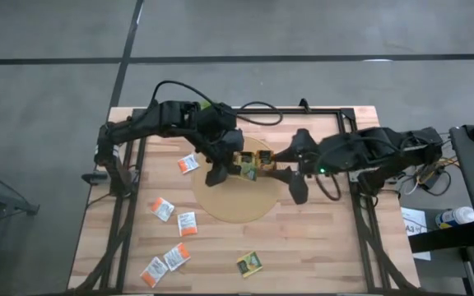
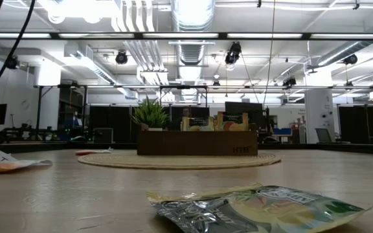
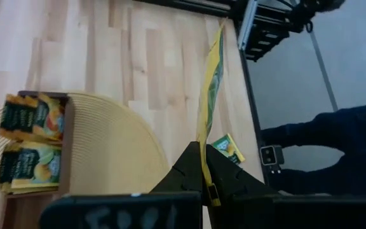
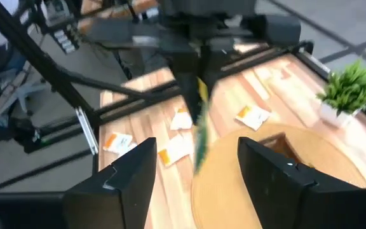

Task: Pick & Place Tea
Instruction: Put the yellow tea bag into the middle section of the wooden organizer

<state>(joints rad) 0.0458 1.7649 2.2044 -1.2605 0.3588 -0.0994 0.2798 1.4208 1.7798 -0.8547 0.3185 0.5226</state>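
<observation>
My left gripper (image 1: 234,169) hangs over the round woven mat (image 1: 237,201), shut on a green-and-yellow tea sachet (image 3: 210,95) beside the brown tray (image 1: 257,159). The tray holds more green-and-yellow sachets (image 3: 33,146). My right gripper (image 4: 196,172) is open, a little to the right of the held sachet (image 4: 200,127) and pointing toward it, touching nothing. Several white-and-orange sachets (image 1: 162,208) and one green-and-yellow sachet (image 1: 250,263) lie flat on the table. My left gripper pinches one end of the sachet (image 3: 205,166) between its two fingers, which slant downward from the table's left. The sachet is seen edge-on; it reaches out past the fingertips and hangs below them (image 4: 199,143), lifted clear of the mat and tray.
A small green potted plant (image 4: 351,89) stands on the table behind the mat. A black frame (image 1: 360,205) runs along the table's sides. In the low view the near green-and-yellow sachet (image 2: 258,210) lies close to the front edge.
</observation>
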